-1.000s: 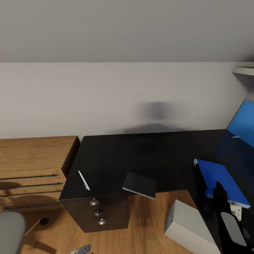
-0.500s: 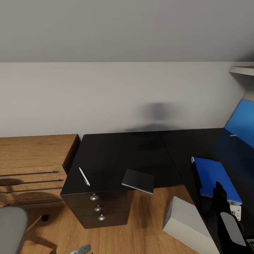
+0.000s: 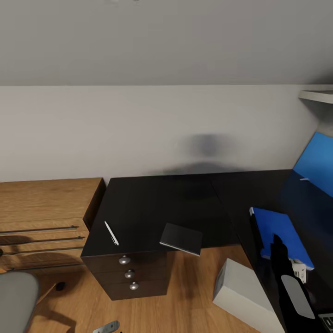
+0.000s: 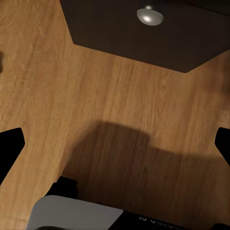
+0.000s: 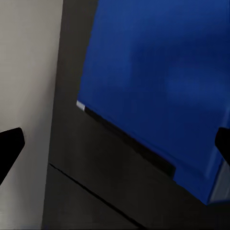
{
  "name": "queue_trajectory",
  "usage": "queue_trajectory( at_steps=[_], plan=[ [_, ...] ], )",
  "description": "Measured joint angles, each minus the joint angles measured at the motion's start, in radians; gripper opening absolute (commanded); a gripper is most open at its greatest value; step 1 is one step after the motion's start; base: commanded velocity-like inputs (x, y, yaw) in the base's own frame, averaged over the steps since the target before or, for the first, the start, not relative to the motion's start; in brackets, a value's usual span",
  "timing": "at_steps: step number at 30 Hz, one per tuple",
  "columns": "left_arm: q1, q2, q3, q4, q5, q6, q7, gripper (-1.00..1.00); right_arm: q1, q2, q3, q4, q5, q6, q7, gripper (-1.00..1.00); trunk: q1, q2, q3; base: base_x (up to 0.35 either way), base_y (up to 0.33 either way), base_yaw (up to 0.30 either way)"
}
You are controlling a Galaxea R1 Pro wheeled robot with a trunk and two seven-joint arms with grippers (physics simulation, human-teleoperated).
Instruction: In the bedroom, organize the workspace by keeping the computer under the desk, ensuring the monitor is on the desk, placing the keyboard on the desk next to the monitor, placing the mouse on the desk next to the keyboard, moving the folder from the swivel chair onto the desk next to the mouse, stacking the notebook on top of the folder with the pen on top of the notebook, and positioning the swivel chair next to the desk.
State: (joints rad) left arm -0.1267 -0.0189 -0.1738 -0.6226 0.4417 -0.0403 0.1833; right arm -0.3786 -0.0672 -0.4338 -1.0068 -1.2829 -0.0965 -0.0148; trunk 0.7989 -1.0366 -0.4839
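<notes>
A white pen (image 3: 110,232) and a black notebook (image 3: 181,238) lie near the front edge of the black desk (image 3: 157,203). The blue folder (image 3: 280,231) rests flat on the desk's right wing, with the blue monitor (image 3: 319,162) behind it. My right arm (image 3: 289,286) reaches in over the folder. In the right wrist view the right gripper (image 5: 115,143) is open above the folder (image 5: 158,72), holding nothing. The left gripper (image 4: 115,143) hangs open over the wooden floor. The grey computer (image 3: 240,289) stands on the floor by the desk.
The swivel chair's grey seat (image 3: 14,300) shows at the lower left. A wooden dresser (image 3: 46,203) adjoins the desk's left end. Desk drawers with round knobs (image 3: 129,274) face me, one knob (image 4: 150,16) close to the left gripper. A shelf (image 3: 319,95) juts out at upper right.
The whole view has drifted slightly as the camera moved. My right arm has edged a little left across the folder. Pen, notebook and folder lie as before.
</notes>
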Motion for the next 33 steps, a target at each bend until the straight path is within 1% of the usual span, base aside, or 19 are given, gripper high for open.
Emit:
queue_trajectory(
  at_steps=[3, 6, 7, 8, 10, 11, 12, 14, 15, 16, 17, 18, 21, 24, 25, 29, 31, 32, 33],
  plan=[
    [0.000, 0.000, 0.000, 0.000, 0.000, 0.000, 0.000, 1.00, 0.000, 0.000, 0.009, 0.000, 0.000, 0.000, 0.002, 1.00, -0.012, 0.021, 0.009, 0.000, 0.000, 0.000],
    [0.000, 0.000, 0.000, 0.000, 0.000, 0.000, -0.001, 1.00, 0.000, 0.000, 0.022, 0.000, 0.004, -0.001, 0.003, 1.00, -0.012, 0.021, 0.010, 0.000, 0.000, 0.000],
    [0.000, -0.001, 0.000, 0.000, 0.000, 0.000, -0.001, 1.00, 0.000, 0.000, 0.037, -0.001, 0.010, -0.001, 0.003, 1.00, -0.012, 0.021, 0.010, 0.000, 0.000, 0.000],
    [0.000, -0.001, 0.000, 0.000, 0.000, 0.000, -0.001, 1.00, 0.000, 0.000, 0.067, -0.001, 0.023, -0.001, 0.003, 1.00, -0.012, 0.021, 0.010, 0.000, 0.000, 0.000],
    [0.000, -0.001, 0.000, 0.000, 0.000, 0.000, 0.000, 1.00, 0.000, 0.000, 0.090, -0.001, 0.033, -0.001, 0.003, 1.00, -0.012, 0.021, 0.010, 0.000, 0.000, 0.000],
    [0.000, -0.001, 0.000, 0.000, 0.000, 0.000, 0.000, 1.00, 0.000, 0.000, 0.112, -0.002, 0.044, -0.001, 0.003, 1.00, -0.012, 0.021, 0.010, 0.000, 0.000, 0.000],
    [0.000, -0.001, 0.000, 0.000, 0.000, 0.000, 0.000, 1.00, 0.000, 0.001, 0.124, -0.001, 0.050, -0.001, 0.002, 1.00, -0.012, 0.021, 0.010, 0.000, 0.000, 0.000],
    [0.000, -0.001, 0.000, 0.000, -0.001, 0.000, 0.000, 1.00, 0.000, 0.002, 0.194, -0.001, 0.092, -0.001, 0.001, 1.00, -0.012, 0.021, 0.010, 0.000, 0.000, 0.000],
    [0.000, -0.001, 0.000, 0.000, 0.000, 0.000, 0.000, 1.00, 0.000, 0.002, 0.210, -0.001, 0.103, -0.001, 0.000, 1.00, -0.012, 0.021, 0.010, 0.000, 0.000, 0.000],
    [0.000, -0.001, 0.000, 0.001, -0.001, 0.000, -0.001, 1.00, 0.000, 0.003, 0.242, -0.001, 0.124, -0.001, -0.001, 1.00, -0.012, 0.021, 0.010, 0.000, 0.000, 0.000],
    [0.000, -0.001, 0.000, 0.001, -0.001, 0.000, -0.001, 1.00, 0.000, 0.005, 0.303, 0.000, 0.160, -0.002, -0.002, 1.00, -0.012, 0.021, 0.010, 0.000, 0.000, 0.000],
    [0.000, -0.001, 0.000, 0.000, 0.000, 0.001, 0.000, 1.00, 0.000, 0.007, 0.315, 0.000, 0.165, -0.002, -0.003, 1.00, -0.012, 0.021, 0.010, 0.000, 0.000, 0.000],
    [0.000, -0.001, 0.000, 0.000, -0.001, 0.000, 0.000, 1.00, 0.000, 0.022, 0.340, 0.000, 0.174, -0.002, -0.002, 1.00, -0.012, 0.021, 0.010, 0.000, 0.000, 0.000],
    [0.000, -0.001, 0.000, 0.001, -0.001, 0.001, 0.000, 1.00, 0.000, 0.038, 0.348, 0.000, 0.177, -0.001, 0.000, 1.00, -0.012, 0.021, 0.010, 0.000, 0.000, 0.000],
    [0.000, -0.001, 0.000, 0.001, -0.001, 0.000, 0.000, 1.00, 0.000, 0.047, 0.351, 0.001, 0.176, -0.001, -0.001, 1.00, -0.012, 0.021, 0.010, 0.000, 0.000, 0.000],
    [0.000, -0.001, 0.000, 0.000, -0.001, 0.000, 0.000, 1.00, 0.000, 0.066, 0.357, 0.002, 0.174, 0.001, 0.000, 1.00, -0.012, 0.021, 0.010, 0.000, 0.000, 0.000],
    [0.000, 0.000, 0.000, 0.000, -0.001, 0.000, -0.001, 1.00, 0.000, 0.084, 0.359, 0.002, 0.174, 0.000, 0.002, 1.00, -0.012, 0.021, 0.010, 0.000, 0.000, 0.011],
    [0.000, 0.000, 0.000, 0.000, -0.001, 0.000, -0.001, 1.00, 0.000, 0.101, 0.359, 0.002, 0.174, -0.001, 0.004, 1.00, -0.012, 0.021, 0.010, 0.000, 0.000, 0.074],
    [0.000, 0.001, 0.000, 0.000, -0.001, 0.000, -0.001, 1.00, 0.000, 0.107, 0.359, 0.002, 0.174, -0.003, 0.004, 1.00, -0.012, 0.021, 0.010, 0.000, 0.000, 0.097]
  ],
)
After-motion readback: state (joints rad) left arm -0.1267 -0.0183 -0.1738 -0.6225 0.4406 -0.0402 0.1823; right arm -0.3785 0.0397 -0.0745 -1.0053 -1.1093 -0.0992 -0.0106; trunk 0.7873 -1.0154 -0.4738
